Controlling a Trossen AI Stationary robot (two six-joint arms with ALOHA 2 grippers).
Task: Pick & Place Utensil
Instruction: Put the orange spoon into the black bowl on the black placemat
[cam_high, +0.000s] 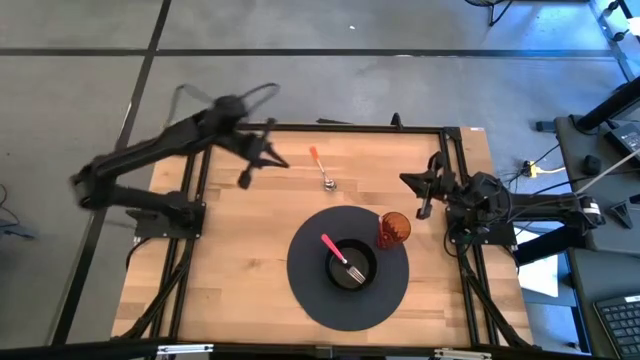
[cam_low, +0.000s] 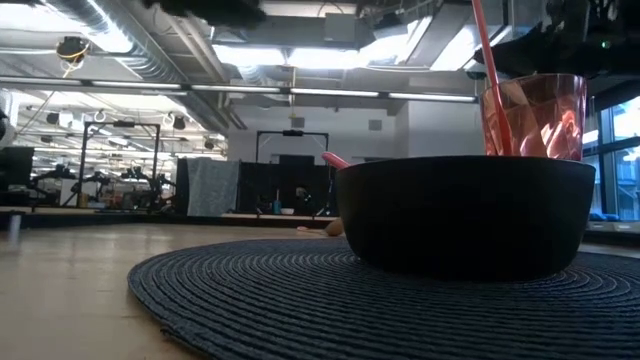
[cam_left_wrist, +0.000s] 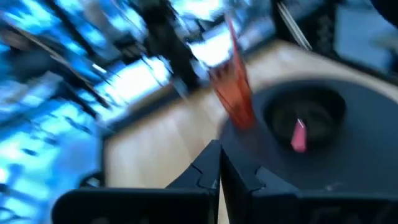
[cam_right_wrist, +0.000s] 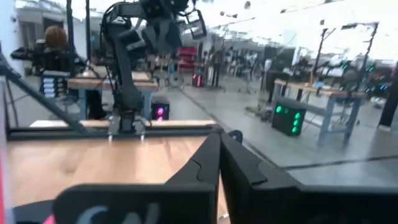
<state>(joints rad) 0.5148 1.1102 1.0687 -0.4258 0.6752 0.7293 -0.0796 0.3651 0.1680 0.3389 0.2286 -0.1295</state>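
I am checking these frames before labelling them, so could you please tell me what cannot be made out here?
- Left tool: the left wrist view is motion-blurred; the fingers look closed together.
- Spoon on the table: small in the high view; bowl end barely readable.
- Fork in the black bowl: the bowl's wall hides all but a pink handle tip in the low view.
- Orange cup: its contents are indistinct from above.
- Right tool: its fingertips hide the table ahead.

One round dark placemat, one black bowl, one fork, one spoon, one orange cup
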